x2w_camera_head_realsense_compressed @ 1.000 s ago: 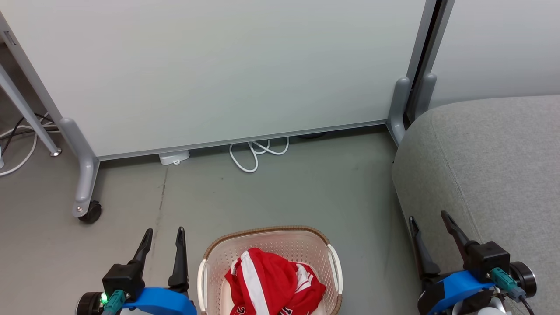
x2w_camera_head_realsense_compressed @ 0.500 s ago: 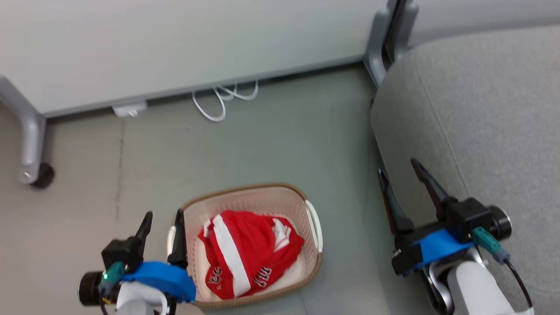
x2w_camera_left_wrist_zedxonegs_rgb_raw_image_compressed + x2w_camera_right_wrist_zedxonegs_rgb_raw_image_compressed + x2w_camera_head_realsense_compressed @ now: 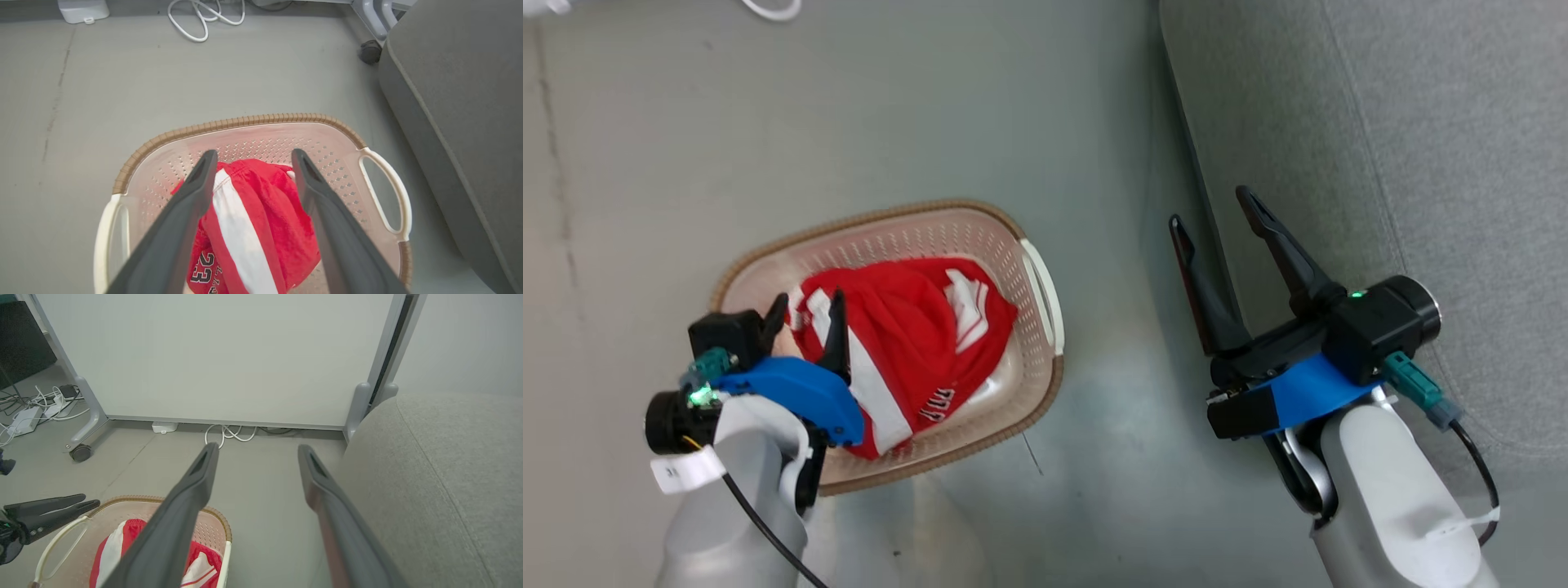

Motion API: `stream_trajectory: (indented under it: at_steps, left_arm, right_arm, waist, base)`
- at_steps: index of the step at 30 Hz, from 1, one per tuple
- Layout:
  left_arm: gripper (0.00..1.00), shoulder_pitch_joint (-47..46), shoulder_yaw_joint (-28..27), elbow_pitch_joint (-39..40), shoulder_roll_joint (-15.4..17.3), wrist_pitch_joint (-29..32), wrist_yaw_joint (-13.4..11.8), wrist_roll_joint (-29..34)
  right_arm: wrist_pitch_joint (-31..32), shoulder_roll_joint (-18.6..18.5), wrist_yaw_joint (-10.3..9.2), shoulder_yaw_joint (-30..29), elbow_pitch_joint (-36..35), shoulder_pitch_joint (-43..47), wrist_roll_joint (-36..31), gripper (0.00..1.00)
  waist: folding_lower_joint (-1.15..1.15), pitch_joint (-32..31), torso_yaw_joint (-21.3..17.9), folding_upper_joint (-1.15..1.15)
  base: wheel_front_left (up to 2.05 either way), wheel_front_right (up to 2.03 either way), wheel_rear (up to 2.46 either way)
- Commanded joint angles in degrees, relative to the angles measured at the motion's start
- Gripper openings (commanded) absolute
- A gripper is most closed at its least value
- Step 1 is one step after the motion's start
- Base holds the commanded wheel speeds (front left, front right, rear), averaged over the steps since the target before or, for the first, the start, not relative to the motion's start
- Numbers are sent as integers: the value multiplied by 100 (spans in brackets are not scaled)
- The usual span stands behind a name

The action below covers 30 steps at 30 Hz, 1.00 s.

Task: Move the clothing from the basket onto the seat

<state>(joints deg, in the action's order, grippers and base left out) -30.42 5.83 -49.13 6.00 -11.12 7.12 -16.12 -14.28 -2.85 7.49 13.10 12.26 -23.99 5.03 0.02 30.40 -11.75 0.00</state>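
Note:
The clothing (image 3: 915, 335) is a bundle of bright red garments with white stripes and black-and-white lettering, lying in the basket (image 3: 947, 204), a cream perforated tub with a brown rim, on the floor. My left gripper (image 3: 809, 298) hangs open over the basket's left side, its fingers above the clothing (image 3: 265, 216) and holding nothing. In the left wrist view the left gripper (image 3: 254, 153) frames the red bundle inside the basket (image 3: 245, 121). My right gripper (image 3: 1210, 207) is open and empty at the left edge of the grey seat (image 3: 1421, 122). The right gripper (image 3: 258, 447) points toward the partition.
A pale partition panel (image 3: 224, 355) on castered feet (image 3: 80, 452) stands behind the basket. A coiled white cable (image 3: 204, 20) and a white power box (image 3: 83, 8) lie at its base. Grey floor separates the basket from the seat (image 3: 461, 81).
The head camera has tilted down, so the whole picture shifted. My left gripper has moved from beside the basket to over the clothing. Both grippers stay open.

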Motion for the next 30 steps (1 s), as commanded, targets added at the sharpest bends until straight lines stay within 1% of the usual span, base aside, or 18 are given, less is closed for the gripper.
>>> stream_trajectory:
  at_steps: [1, 2, 6, 15, 20, 21, 22, 23, 24, 30]
  left_arm:
    - [100, -238, 0, -161, 104, 41, 43, -23]
    - [100, -335, -10, -275, 144, 103, 43, -41]
    - [100, -640, -92, -675, 261, 227, -121, -97]
    - [100, -1023, -247, -1248, 377, 283, -211, -303]
    - [100, -1175, -256, -1467, 365, 263, -180, -392]
    - [95, -1197, -251, -1510, 358, 256, -172, -404]
    - [67, -1222, -240, -1549, 347, 259, -171, -408]
    - [37, -1249, -230, -1582, 341, 248, -161, -415]
    - [0, -1272, -217, -1612, 339, 243, -153, -420]
    - [0, -1365, -158, -1760, 320, 212, -118, -457]
  right_arm:
    - [-50, -6, 1, 65, -26, -168, 43, 100]
    - [-54, -6, 1, 99, -45, -216, 73, 100]
    - [-85, -6, 1, 261, -65, -356, 213, 100]
    - [-97, -7, 1, 381, -319, -486, 473, 100]
    - [-97, -7, 1, 362, -397, -482, 503, 100]
    - [-97, -7, 1, 355, -402, -481, 509, 100]
    - [-97, -6, 1, 354, -406, -483, 513, 100]
    - [-98, -7, 1, 351, -407, -485, 515, 100]
    - [-98, -7, 1, 351, -407, -490, 520, 100]
    - [-98, -7, 1, 362, -417, -519, 537, 100]
  waist:
    - [-2, 607, -279, 0]
    - [-2, 720, -306, 0]
    - [-2, 1006, -399, 0]
    - [-2, 1464, -534, 0]
    - [-2, 1570, -562, 0]
    - [-2, 1580, -561, 0]
    - [-2, 1588, -561, 0]
    - [-2, 1594, -560, 0]
    - [-2, 1600, -558, 0]
    - [-2, 1622, -549, 0]
  base:
    - [0, 0, 0]
    - [0, 0, 0]
    - [0, 0, 0]
    - [0, 0, 0]
    - [0, 0, 0]
    - [0, 0, 0]
    - [0, 0, 0]
    - [0, 0, 0]
    - [0, 0, 0]
    - [0, 0, 0]
